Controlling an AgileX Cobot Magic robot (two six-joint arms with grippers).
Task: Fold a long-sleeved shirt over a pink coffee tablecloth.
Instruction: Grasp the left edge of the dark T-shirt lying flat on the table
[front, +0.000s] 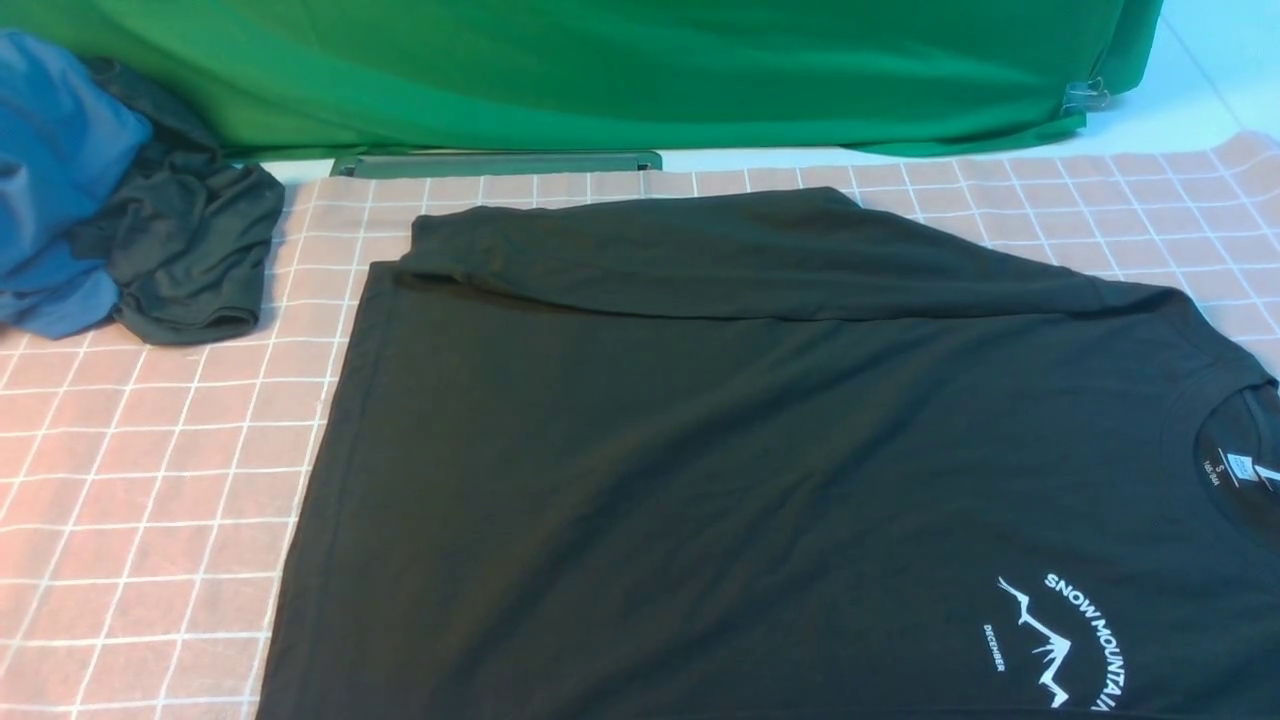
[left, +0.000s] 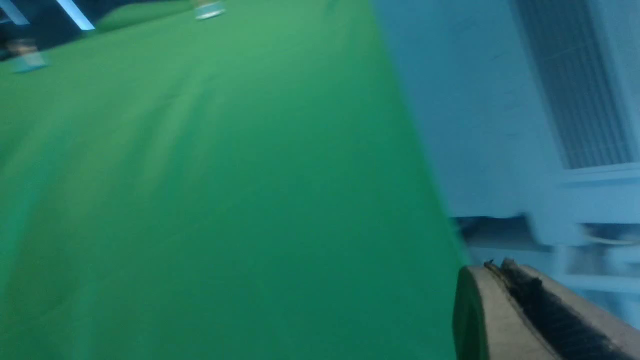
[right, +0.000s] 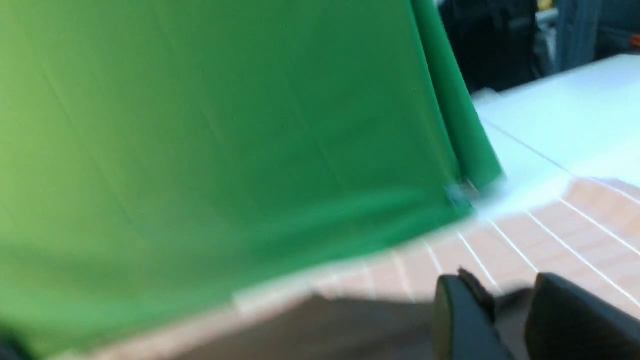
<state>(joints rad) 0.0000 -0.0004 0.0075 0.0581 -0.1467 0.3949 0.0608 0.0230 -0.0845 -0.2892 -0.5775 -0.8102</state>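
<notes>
The shirt (front: 700, 450) lies flat on the tablecloth (front: 150, 480), collar to the right, with its far sleeve (front: 700, 250) laid across the body as a first fold. The left gripper (left: 500, 267) is closed on nothing. The right gripper (right: 500, 295) is part open and looks empty. Both are off the shirt, probably between folds.

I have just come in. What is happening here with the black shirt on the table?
A two-armed robot is folding the long-sleeved shirt, which lies flat on the pink coffee tablecloth. One sleeve is already laid across its far edge. No arm is on the shirt in the front view. The left gripper is shut, facing the green backdrop; the right gripper is part open, well above the tablecloth.
</notes>
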